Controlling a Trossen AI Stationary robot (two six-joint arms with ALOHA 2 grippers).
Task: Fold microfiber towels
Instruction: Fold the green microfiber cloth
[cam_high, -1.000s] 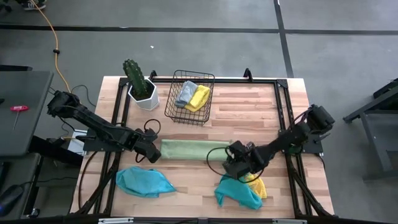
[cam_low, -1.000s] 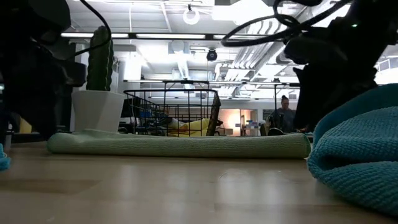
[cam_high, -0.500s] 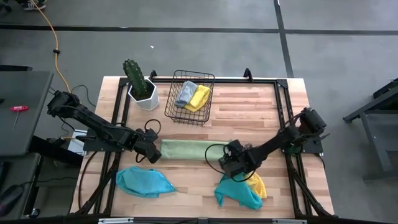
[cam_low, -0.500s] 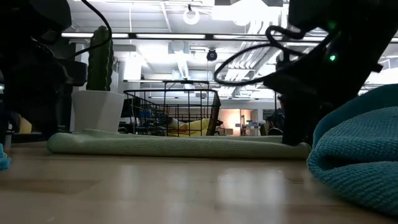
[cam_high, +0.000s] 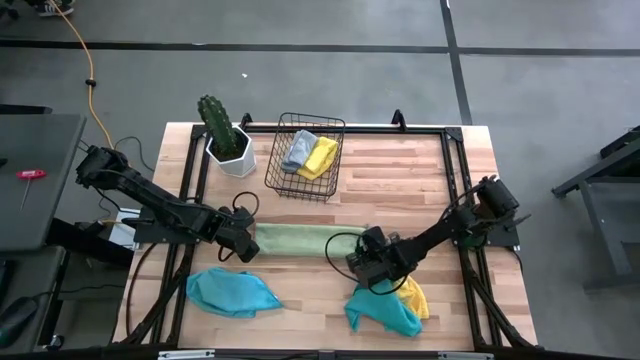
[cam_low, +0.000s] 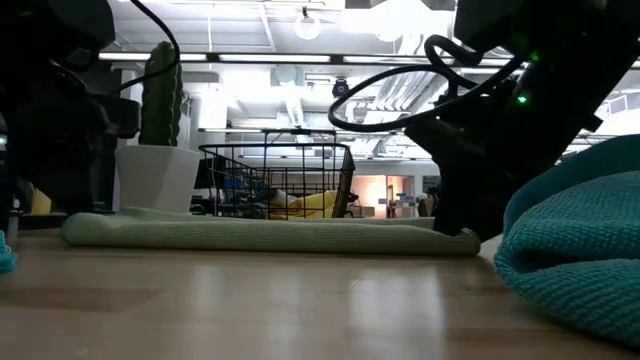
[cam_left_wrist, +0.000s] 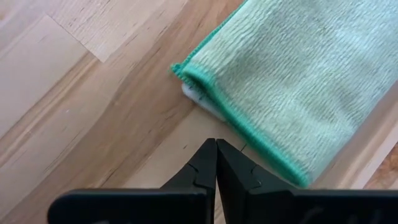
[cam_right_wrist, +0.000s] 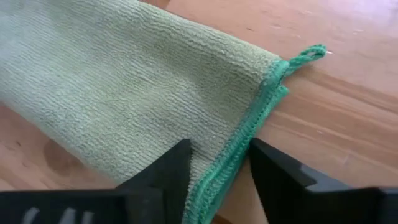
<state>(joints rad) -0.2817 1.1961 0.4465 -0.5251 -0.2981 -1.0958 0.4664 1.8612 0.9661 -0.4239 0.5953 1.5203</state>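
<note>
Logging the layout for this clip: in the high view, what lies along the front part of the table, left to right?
Left gripper → light green towel → right gripper → yellow towel. The two teal towels overlap these in the order, so I leave them out.

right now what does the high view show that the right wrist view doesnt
Only the high view shows the teal towels, the yellow towel, the wire basket, the cactus and the left pincer at the green towel's other end. Only the right wrist view shows the towel's hanging loop and the right pincer straddling the hemmed edge. Both show the light green towel on the table.
</note>
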